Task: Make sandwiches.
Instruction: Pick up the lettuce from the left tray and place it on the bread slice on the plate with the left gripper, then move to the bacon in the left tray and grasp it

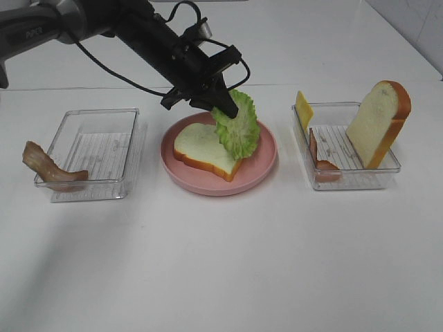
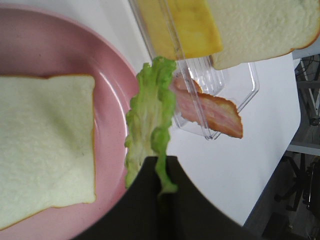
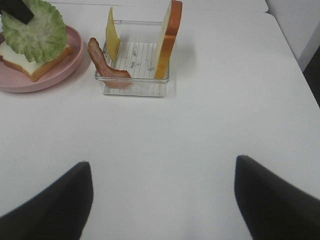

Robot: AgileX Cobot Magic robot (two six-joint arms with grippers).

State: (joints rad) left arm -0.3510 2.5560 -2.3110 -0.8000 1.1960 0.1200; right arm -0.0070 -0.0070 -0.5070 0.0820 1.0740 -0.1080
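Now, from your left: a bacon strip [image 1: 48, 168] drapes over the left tray [image 1: 104, 111]'s outer rim. The left gripper [image 1: 223, 109] pinches the lettuce [image 1: 237, 128], which hangs with its long axis near upright over the right corner of the bread [image 1: 201, 146] on the plate [image 1: 263, 164]. The slice lies below and leftward of the jaws, so lay the leaf that way. Cheese [image 1: 304, 107] and a second slice [image 1: 377, 121] stand in the right tray [image 1: 349, 181]. Your right gripper [image 3: 162, 200] stands wide, empty, well apart.
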